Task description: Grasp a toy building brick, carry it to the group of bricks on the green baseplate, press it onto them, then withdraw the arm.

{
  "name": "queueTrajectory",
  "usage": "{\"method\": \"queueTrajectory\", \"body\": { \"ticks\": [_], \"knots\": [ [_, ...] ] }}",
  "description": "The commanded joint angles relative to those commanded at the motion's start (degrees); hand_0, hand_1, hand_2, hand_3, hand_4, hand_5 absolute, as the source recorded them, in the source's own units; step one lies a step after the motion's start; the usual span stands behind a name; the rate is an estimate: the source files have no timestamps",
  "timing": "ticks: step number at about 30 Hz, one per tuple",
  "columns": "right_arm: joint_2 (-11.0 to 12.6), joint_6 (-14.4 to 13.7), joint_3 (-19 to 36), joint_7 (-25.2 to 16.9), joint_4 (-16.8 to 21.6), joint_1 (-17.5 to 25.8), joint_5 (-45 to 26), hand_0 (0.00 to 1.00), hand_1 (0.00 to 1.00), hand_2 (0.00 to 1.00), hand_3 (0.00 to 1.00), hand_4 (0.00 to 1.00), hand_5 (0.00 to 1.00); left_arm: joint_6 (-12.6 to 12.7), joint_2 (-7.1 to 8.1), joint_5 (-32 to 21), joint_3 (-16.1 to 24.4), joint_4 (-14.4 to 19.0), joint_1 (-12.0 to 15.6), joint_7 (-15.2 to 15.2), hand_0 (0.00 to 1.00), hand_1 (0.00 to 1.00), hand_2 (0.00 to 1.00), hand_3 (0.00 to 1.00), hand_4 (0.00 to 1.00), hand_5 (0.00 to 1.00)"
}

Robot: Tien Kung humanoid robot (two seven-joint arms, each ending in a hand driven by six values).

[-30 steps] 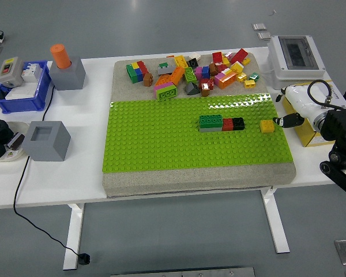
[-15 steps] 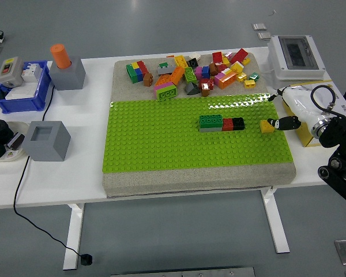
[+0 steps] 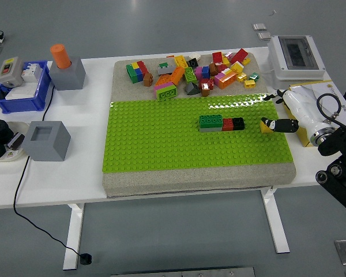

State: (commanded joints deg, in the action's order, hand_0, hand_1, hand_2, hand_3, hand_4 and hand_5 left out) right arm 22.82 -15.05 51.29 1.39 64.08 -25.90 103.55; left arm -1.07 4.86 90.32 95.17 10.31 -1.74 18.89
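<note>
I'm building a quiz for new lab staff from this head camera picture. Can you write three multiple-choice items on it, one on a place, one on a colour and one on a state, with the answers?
1. Where does the loose pile of bricks lie?
A. beyond the far edge of the green baseplate
B. in the blue bin
C. on the grey block

2. What colours make up the row of bricks pressed on the baseplate, from left to right?
A. blue, white, orange
B. green, red, black
C. yellow, pink, brown

3. What is the right hand doing?
A. resting off the table
B. pressing on the row
C. reaching its fingertips to the yellow brick at the baseplate's right side

Answers: 1 A, the pile sits on the grey mat past the baseplate. 2 B, those three colours show side by side. 3 C, the dark fingertips meet the yellow brick, apart from the row.
</note>
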Motion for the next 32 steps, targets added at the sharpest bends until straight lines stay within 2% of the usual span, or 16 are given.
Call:
{"method": "queueTrajectory", "body": {
  "ticks": [8,17,32],
  "knots": [
    [0.0,0.5,0.8,0.6,-0.1,0.1,2.6,0.66,0.669,0.749,0.668,0.735,0.134,0.0,0.02,0.1,0.1,0.0,-0.1,-0.1,0.781,0.776,0.72,0.458,0.998,0.825],
    [0.7,2.7,-0.1,2.1,-1.0,-0.3,6.6,0.672,0.685,0.757,0.666,0.731,0.128,0.0,0.05,0.5,0.3,0.0,-0.2,-0.1,0.781,0.777,0.72,0.458,0.998,0.822],
    [-0.1,2.7,-0.2,2.3,-1.7,-0.3,7.6,0.678,0.686,0.761,0.665,0.729,0.125,0.1,-0.02,0.5,0.3,0.0,-0.3,-0.2,0.782,0.777,0.721,0.458,0.998,0.819]
  ]
}}
